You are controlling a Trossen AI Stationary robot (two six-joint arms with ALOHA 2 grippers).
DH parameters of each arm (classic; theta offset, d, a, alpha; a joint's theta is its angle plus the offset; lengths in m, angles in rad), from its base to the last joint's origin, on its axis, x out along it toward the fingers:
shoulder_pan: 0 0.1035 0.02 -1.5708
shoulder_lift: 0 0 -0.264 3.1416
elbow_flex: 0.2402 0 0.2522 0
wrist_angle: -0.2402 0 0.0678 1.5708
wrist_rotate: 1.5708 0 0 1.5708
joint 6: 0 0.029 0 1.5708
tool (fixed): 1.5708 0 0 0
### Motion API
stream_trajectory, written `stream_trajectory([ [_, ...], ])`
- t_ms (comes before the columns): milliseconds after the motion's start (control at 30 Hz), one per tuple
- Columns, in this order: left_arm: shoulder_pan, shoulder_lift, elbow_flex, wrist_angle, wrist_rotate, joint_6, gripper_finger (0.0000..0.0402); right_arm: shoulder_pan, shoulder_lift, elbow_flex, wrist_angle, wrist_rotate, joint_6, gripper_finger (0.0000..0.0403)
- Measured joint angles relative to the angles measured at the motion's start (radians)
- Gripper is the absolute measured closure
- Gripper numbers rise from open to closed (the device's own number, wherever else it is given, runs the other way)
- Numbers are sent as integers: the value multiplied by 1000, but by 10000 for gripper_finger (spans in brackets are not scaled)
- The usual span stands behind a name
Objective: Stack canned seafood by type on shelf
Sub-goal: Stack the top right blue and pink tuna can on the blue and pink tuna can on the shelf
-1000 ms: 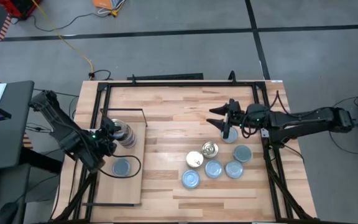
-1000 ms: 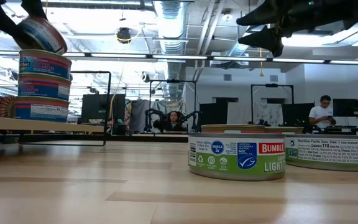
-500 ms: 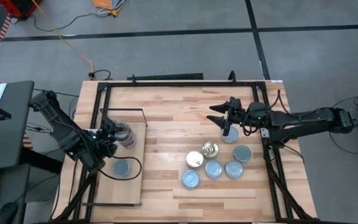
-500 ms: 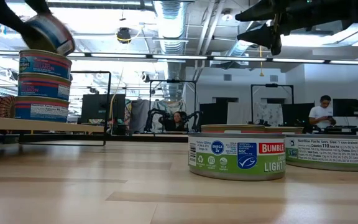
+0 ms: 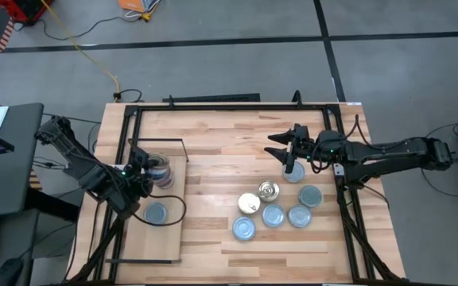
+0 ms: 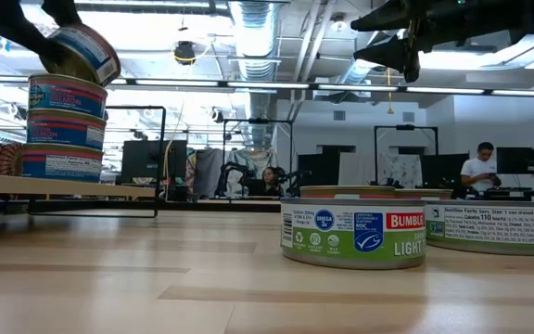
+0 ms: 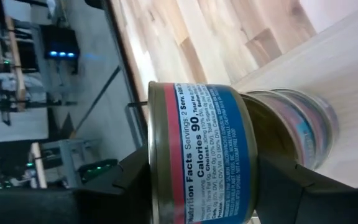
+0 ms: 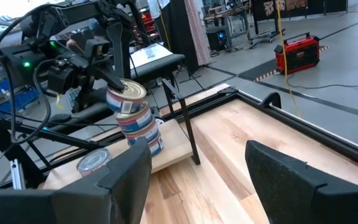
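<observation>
Blue-labelled tin (image 7: 207,155) sat tilted in the left gripper's (image 5: 139,181) grasp atop the stack (image 6: 61,130) on the shelf (image 5: 165,238); the right gripper (image 5: 290,151) hovered open, empty.

The tilted tin (image 7: 204,155) hides most of the stack of tins (image 7: 297,127) behind it, the picture's top edge cuts off the left gripper (image 6: 58,23) in the low view, and the far tin labels (image 6: 489,225) are too small to read.
</observation>
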Motion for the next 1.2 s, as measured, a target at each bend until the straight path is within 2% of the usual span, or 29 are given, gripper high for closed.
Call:
stream_trajectory([
  [400, 1, 0, 0, 8, 75, -26, 110, 0, 0, 0, 19, 0, 0, 117],
  [567, 9, 0, 0, 5, 84, -38, 107, 0, 0, 0, 18, 0, 15, 117],
  [933, 135, -25, 2, -16, 177, -75, 107, 3, 0, 0, 17, 0, 17, 117],
  [1200, 164, -24, 12, -17, 224, -3, 106, 8, 0, 0, 15, -1, 16, 117],
])
